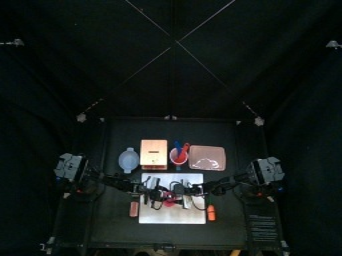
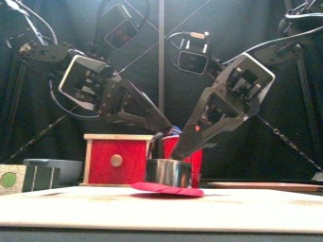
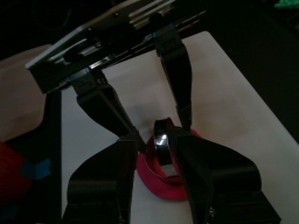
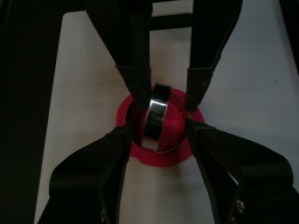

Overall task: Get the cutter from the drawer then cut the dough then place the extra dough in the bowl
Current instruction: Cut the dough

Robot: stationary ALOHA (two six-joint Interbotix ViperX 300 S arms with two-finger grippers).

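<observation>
1. The white cutting board (image 3: 233,105) sat mid-table as a firm base.
2. The left gripper (image 3: 163,144) slanted in from 9 o'clock, the right gripper (image 4: 160,131) from 3, meeting at the cutter (image 2: 168,172), probably to press evenly; neither's grip could be told.
3. The blue-grey bowl (image 1: 127,157) stood at 11 o'clock for scraps.
4. The red dough (image 2: 168,189) lay flat beneath the upright cutter.

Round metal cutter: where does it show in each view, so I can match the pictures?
Top view: the round metal cutter is tiny, at the middle of the white cutting board.
Front view: low in the centre, on the flat red dough disc.
Left wrist view: mid-picture, on the dough.
Right wrist view: mid-picture, on the dough.
Shared landmark: the dough beneath it.
</observation>
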